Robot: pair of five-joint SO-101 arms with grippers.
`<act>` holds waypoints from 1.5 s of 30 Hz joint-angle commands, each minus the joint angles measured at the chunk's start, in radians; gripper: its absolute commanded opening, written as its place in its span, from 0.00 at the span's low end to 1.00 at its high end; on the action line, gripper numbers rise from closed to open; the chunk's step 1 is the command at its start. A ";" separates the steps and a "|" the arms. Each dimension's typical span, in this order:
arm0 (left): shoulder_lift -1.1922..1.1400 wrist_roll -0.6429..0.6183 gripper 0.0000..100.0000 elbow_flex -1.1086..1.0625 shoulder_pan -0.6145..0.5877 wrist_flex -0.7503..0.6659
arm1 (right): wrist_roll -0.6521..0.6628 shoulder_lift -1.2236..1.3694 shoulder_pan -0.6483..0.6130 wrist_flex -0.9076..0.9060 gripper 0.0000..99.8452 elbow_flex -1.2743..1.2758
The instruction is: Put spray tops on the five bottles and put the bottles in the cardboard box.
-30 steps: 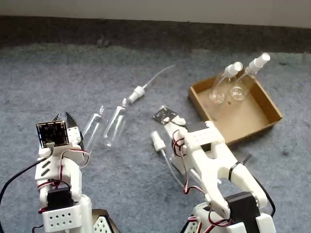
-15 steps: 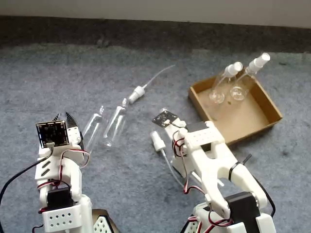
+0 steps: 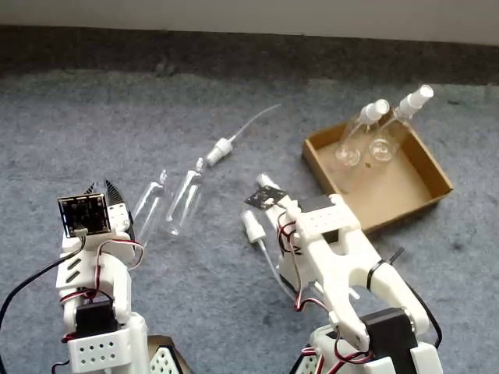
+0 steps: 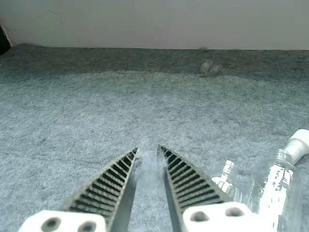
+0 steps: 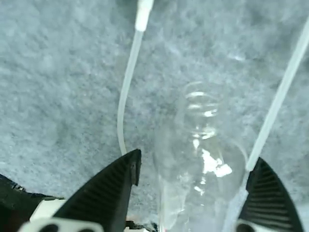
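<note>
1. Inside the cardboard box (image 3: 425, 193), two capped bottles (image 3: 360, 131) are seen standing side by side with spray tops fitted; that share of the task is judged done.
2. On the carpet (image 3: 86, 125), two uncapped bottles (image 3: 185, 204) are laid next to each other, just beside the left gripper (image 4: 147, 150), whose jaws are parted only narrowly, with nothing held.
3. A third bare bottle (image 5: 205, 145) is found lying between the widely spread jaws of the right gripper (image 5: 196, 159); it is released, not clamped.
4. One loose spray top (image 3: 222, 148) is seen beyond the uncapped pair and another spray top (image 3: 252, 224) just beside the right arm. A second tube (image 5: 280, 96) is seen by the bare bottle.
5. Three bottles are judged left to be capped and boxed.
</note>
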State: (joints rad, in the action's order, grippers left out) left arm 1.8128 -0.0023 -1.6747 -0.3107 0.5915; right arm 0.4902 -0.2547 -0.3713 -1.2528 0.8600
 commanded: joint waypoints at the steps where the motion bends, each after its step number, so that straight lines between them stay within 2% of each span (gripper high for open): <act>1: 0.005 0.009 0.01 -0.019 -0.004 -0.020 | 0.009 -0.015 0.013 -0.016 0.22 -0.047; 7: 0.005 0.009 0.01 -0.019 -0.004 -0.020 | 0.002 -0.016 0.027 -0.024 0.14 -0.127; 13: 0.005 0.009 0.01 -0.019 -0.004 -0.020 | -0.003 -0.016 0.035 -0.027 0.14 -0.229; 19: 0.005 0.009 0.01 -0.019 -0.004 -0.020 | -0.114 -0.016 0.035 -0.027 0.14 -0.331; 25: 0.005 0.009 0.01 -0.019 -0.004 -0.020 | -0.114 -0.027 0.035 -0.082 0.14 -0.357; 29: 0.005 0.009 0.01 -0.019 -0.004 -0.020 | -0.115 -0.133 0.028 -0.122 0.14 -0.357; 36: 0.005 0.009 0.01 -0.019 -0.004 -0.020 | -0.112 -0.360 -0.005 -0.116 0.14 -0.338; 40: 0.005 0.009 0.01 -0.019 -0.004 -0.020 | -0.110 -0.392 -0.044 -0.108 0.14 -0.220; 45: 0.005 0.009 0.01 -0.019 -0.004 -0.020 | -0.110 -0.392 -0.070 0.064 0.14 -0.042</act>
State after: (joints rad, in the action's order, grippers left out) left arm 1.8128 -0.0023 -1.6747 -0.3107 0.5915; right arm 0.3828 -0.6091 -0.4235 -1.2927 0.7557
